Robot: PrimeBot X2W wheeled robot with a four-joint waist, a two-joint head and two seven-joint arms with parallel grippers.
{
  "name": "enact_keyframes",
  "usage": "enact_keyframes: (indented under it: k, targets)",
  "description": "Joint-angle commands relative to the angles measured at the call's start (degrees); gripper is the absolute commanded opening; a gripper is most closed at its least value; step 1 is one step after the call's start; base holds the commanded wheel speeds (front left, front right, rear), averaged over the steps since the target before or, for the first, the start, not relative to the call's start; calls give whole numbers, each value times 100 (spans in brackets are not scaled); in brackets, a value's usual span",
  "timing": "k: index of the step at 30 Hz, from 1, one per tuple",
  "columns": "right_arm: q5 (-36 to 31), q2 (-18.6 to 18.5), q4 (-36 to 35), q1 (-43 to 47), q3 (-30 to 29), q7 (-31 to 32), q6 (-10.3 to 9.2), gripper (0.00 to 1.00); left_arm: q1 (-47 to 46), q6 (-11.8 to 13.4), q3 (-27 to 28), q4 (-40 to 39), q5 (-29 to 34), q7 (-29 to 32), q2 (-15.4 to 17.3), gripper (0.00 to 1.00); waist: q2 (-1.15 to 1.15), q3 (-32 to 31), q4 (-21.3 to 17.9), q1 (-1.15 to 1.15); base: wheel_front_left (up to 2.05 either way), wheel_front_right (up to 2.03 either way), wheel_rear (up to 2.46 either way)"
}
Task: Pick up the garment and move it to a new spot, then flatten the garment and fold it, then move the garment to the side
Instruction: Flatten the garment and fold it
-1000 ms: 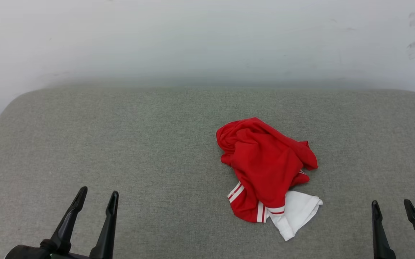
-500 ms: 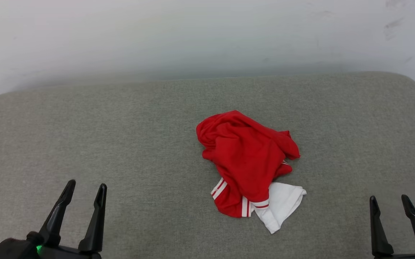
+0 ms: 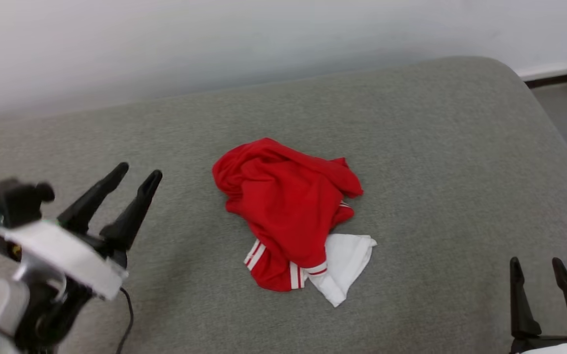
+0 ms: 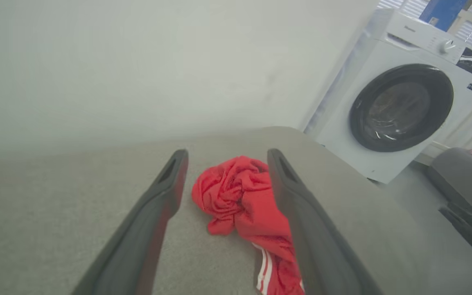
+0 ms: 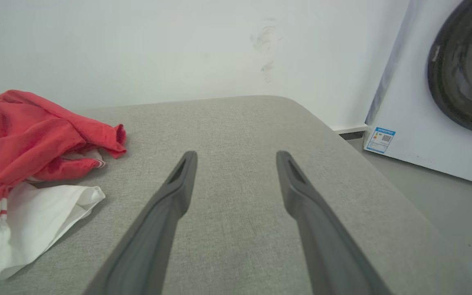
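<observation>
Item: the garment, a red jersey crumpled in a heap at the middle of the frame on the grey upholstered surface. One white sleeve and some striped trim spill out at its lower edge. Lettering and number: not on show, probably folded inside. Left gripper: mine, fingers apart, empty. It has climbed from the lower left corner to the middle left of the head view, wrist and pale forearm now in frame, tips angled toward the heap but well short of it. In my left wrist view the red cloth sits between the two fingers, further ahead. Right gripper: fingers apart, empty, at the lower right corner as before. The whole head view has swung, so the heap's leftward shift in frame is the camera's, not the cloth's. Reading: the pickup is opening with my left arm; nothing is lifted, flattened or folded yet. Washing machine: beyond the surface, upper right of the left wrist view.
</observation>
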Motion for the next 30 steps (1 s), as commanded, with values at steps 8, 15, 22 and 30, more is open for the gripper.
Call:
enact_keyframes:
  k: [8,15,22,30]
  targets:
    - [208,13,210,-212,-58,-15,-7,100,-2186,-3,-1360,821,-696,2367,352,100,0,375,-485,-1,0,0,0]
    - [343,13,275,-390,7,-15,-7,100,-3411,-2,-2371,1442,-440,3191,10,100,0,646,-774,-1,0,0,0]
    - [527,14,351,-570,64,-16,-7,100,-4379,-2,-3259,2256,-306,3463,-232,100,0,1063,-1144,-1,0,0,0]
    - [810,13,445,-759,150,-16,-7,100,-5293,-2,-4118,2897,-176,3505,-209,100,0,1544,-1458,-1,0,0,0]
